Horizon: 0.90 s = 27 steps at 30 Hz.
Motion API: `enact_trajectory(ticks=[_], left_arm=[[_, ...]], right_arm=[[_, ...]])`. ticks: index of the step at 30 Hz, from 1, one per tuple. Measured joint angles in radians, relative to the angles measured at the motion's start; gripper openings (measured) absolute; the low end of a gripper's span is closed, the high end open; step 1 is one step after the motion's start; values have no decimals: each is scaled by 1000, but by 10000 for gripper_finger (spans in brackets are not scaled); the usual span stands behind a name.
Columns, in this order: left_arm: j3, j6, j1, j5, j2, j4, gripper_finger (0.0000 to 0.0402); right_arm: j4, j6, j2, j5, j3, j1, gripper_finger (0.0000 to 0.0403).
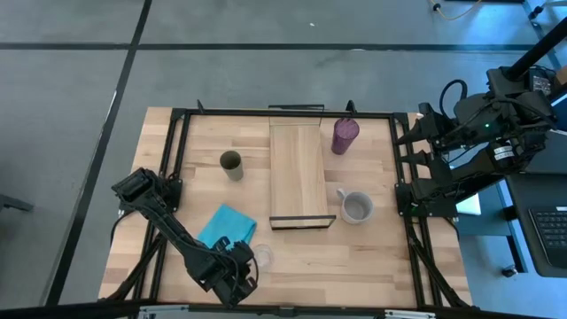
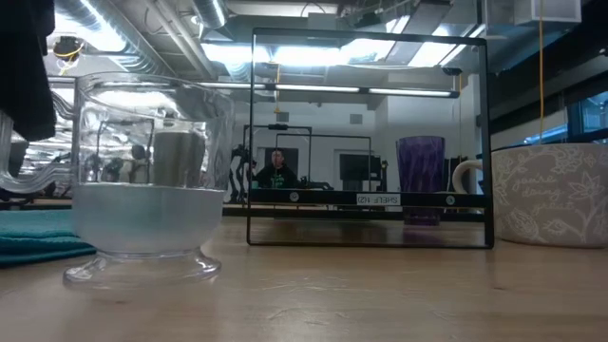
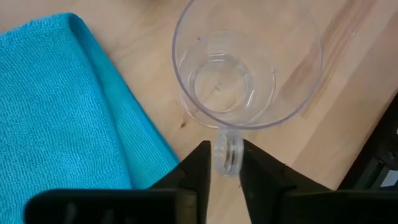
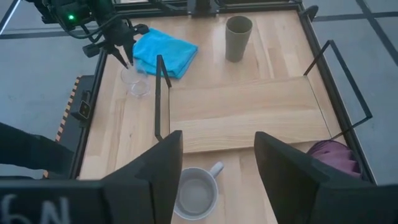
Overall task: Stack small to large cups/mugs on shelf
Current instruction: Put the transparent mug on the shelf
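The tiny clear glass (image 3: 245, 68) stands on its foot on the tabletop near the front edge, beside the turquoise cloth (image 1: 226, 226); it also shows in the high view (image 1: 263, 255). My left gripper (image 3: 227, 165) is shut on its handle. The dark olive cup (image 1: 231, 165) stands left of the shelf (image 1: 299, 173). The purple tumbler (image 1: 345, 136) and the grey mug (image 1: 356, 207) stand to the shelf's right. My right gripper (image 4: 217, 174) waits open and empty past the table's right edge. My left gripper pinches the glass's small side handle (image 3: 228, 149) between its two fingers. The fingers come from above, slanting down from the table's near left side. The glass stands upright with its foot (image 2: 142, 268) on the table.
The shelf has thin black end frames; the near one (image 2: 370, 237) stands right of the glass. The turquoise cloth (image 3: 56, 112) lies close against the glass on its left. Black rails (image 1: 173, 177) run along the table's sides. Bare wood lies between the glass and the mug.
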Motion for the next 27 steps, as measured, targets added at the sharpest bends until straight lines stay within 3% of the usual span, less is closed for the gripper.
enact_trajectory(ticks=[6,15,21,27], left_arm=[[0,5,0,-13,0,0,18],[60,76,-1,9,0,-30,16],[223,154,1,32,0,-259,16],[507,275,33,-6,-1,-578,16]], right_arm=[[0,3,0,0,0,0,200],[0,3,0,0,0,0,200],[0,2,0,0,0,0,200],[0,2,0,22,0,0,200]])
